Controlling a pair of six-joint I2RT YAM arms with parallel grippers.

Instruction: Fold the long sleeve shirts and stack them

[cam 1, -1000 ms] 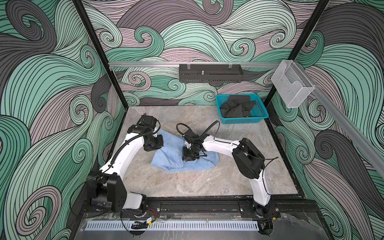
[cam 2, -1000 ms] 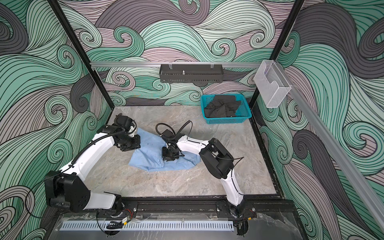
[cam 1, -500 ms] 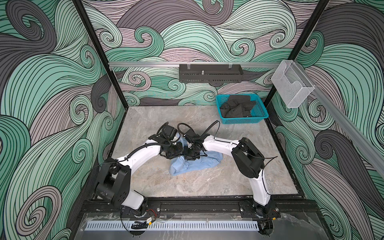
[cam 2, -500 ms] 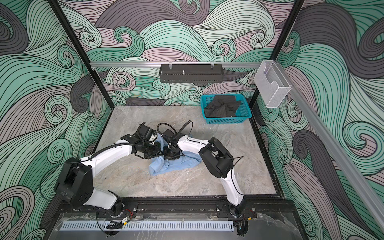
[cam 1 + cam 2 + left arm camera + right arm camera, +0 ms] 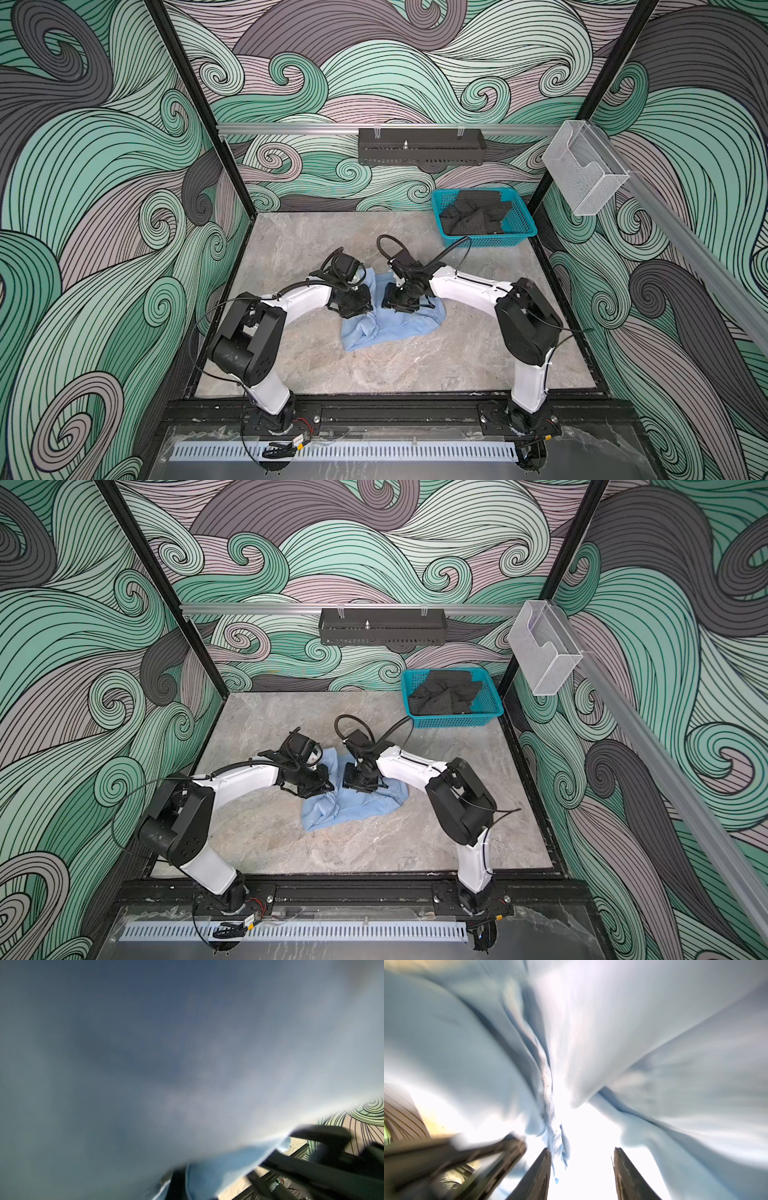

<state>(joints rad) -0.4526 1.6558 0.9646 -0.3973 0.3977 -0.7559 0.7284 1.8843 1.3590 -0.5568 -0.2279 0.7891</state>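
Light blue shirt [image 5: 395,328] lies bunched, part-folded, mid-tabletop [image 5: 374,370], between both arms. Left pincer [image 5: 360,306] is clamped shut on a fold of the shirt, fabric draped over its wrist cam. Right pincer [image 5: 581,1152] sits low on the cloth w/ jaws apart, a strand beside one finger [image 5: 538,1172], nothing gripped. Teal basket [image 5: 484,241] w/ dark cloths [image 5: 473,214] stands at far right corner, well apart.

No text, label, brand or number reads on anything in both top views; teal basket [image 5: 484,242], clear wall holder [image 5: 584,178] and black rail tray [image 5: 419,147] show bare faces. Wrist views are filled by the blurred light blue shirt [image 5: 654,1032], so any fine print there may simply be lost.
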